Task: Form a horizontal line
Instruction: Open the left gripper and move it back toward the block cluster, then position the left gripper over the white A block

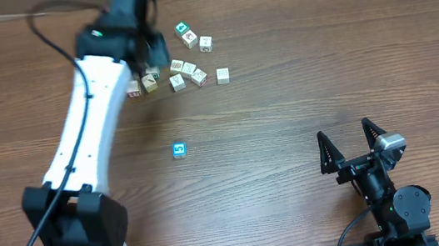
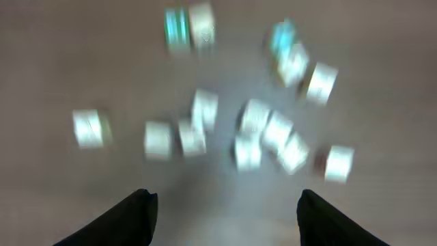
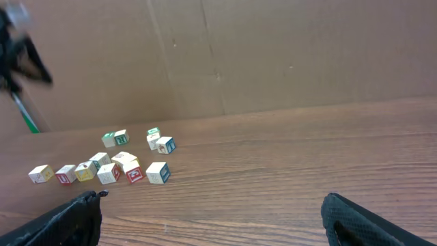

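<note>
Right gripper (image 1: 342, 131) sits nearest the robot's side of the table (image 1: 283, 90), its jaws spread wide with nothing between them. In its own wrist view only the two dark fingertips show, cut off by the lower edge. Farther out, the blue cube (image 1: 178, 150) with a white "5" on top stands alone on bare wood, well apart from every other cube. Beyond it the pale cubes (image 1: 177, 82) lie in a loose band whose long axis runs left to right across the table. The band is ragged rather than straight, with a few cubes bunched just behind its middle, and the blue cube is no part of it. Its left end is partly hidden under the left gripper (image 2: 224, 205), which hangs over it on the white arm (image 1: 89, 122), fingers apart and holding nothing. The left wrist view is badly blurred, so no cube face can be read there, and from above most prints but the "5" are too small to make out. Farther back a teal cube (image 1: 187, 33) and a white cube (image 1: 206, 43) sit near each other, before the cardboard wall (image 3: 273, 55).
</note>
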Action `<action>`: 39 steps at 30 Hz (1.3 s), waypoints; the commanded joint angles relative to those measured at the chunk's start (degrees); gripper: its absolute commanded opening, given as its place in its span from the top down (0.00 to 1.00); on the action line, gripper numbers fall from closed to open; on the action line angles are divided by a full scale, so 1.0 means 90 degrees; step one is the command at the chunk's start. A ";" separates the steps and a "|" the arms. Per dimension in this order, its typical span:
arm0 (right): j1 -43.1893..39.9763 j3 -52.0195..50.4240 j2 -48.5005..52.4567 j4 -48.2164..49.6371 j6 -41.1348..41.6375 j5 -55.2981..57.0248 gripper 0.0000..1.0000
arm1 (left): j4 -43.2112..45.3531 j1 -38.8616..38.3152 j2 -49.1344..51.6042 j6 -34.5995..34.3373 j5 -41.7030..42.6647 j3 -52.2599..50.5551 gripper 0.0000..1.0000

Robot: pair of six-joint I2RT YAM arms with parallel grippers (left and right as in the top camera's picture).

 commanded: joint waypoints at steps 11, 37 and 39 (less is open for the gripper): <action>-0.0029 -0.0068 -0.0051 0.0032 0.0015 -0.0007 0.00 | 0.0359 0.1282 0.0112 0.0177 -0.0216 0.0270 0.30; -0.0029 -0.0068 -0.0051 0.0029 0.0015 -0.0007 0.00 | -0.0151 0.2081 0.2409 0.0597 -0.0075 0.0245 0.39; -0.0029 -0.0068 -0.0051 0.0029 0.0015 -0.0007 0.00 | -0.0148 0.2113 0.2416 0.0597 -0.0070 0.0245 0.39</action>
